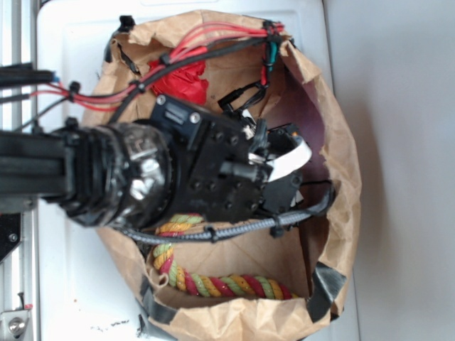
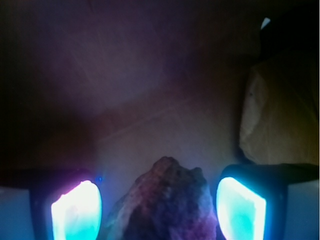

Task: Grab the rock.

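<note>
- Landmark: crumpled brown paper bag (image 1: 341, 153), open mouth up, sitting on a white surface (image 1: 78, 284).
- Black robot arm (image 1: 128, 177) reaches in from the left edge of the exterior view, wrist and black gripper (image 1: 288, 167) down inside the bag, towards its right wall.
- Small dark brown-grey rough angular rock (image 2: 167, 205): seen only in the wrist view, lying on the bag floor between the two fingers, roughly centred, a bit nearer the right pad.
- Glowing cyan finger pads (image 2: 77, 212) flank the rock on either side; the rock nearly fills the space between the pads, little or no gap visible.
- Rock's peak points away from the camera; its lower part is cut off by the frame's bottom edge.
- In the exterior view the rock is hidden under the gripper body, so cannot place it there.
- Crumpled red paper ball (image 1: 181, 82) lies at the bag's upper left interior, well apart from the gripper tips.
- Red-yellow-green braided rope (image 1: 213, 284) curls along the bag's lower interior, partly under the arm.
- Red and black cable bundle (image 1: 206, 42) crosses the bag's upper rim.
</note>
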Tool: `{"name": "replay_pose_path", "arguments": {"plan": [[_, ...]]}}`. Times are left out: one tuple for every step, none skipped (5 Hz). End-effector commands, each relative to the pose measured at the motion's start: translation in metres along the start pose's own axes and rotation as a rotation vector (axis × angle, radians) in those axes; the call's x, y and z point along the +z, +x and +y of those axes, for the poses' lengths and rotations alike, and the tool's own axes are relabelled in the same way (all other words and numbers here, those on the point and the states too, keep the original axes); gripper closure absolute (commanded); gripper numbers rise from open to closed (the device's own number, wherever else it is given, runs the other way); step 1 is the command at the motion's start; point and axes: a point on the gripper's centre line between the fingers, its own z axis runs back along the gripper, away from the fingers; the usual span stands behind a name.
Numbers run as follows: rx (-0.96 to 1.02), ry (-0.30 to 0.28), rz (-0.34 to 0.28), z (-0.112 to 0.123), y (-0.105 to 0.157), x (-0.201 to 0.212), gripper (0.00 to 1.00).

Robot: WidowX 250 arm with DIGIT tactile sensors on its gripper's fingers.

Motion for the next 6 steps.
{"name": "replay_pose_path", "arguments": {"plan": [[-0.017,-0.037,-0.041,-0.011,0.000,0.012,1.00],[-0.005,-0.051,-0.045,-0.010,0.004,0.017,1.00],[0.021,-0.087,-0.044,-0.011,0.011,0.038,1.00],[0.024,-0.164,0.020,-0.012,0.018,0.070,1.00],[0.018,-0.222,0.086,-0.005,0.029,0.100,1.00],[0.007,-0.256,0.146,0.003,0.039,0.120,1.00]]}}
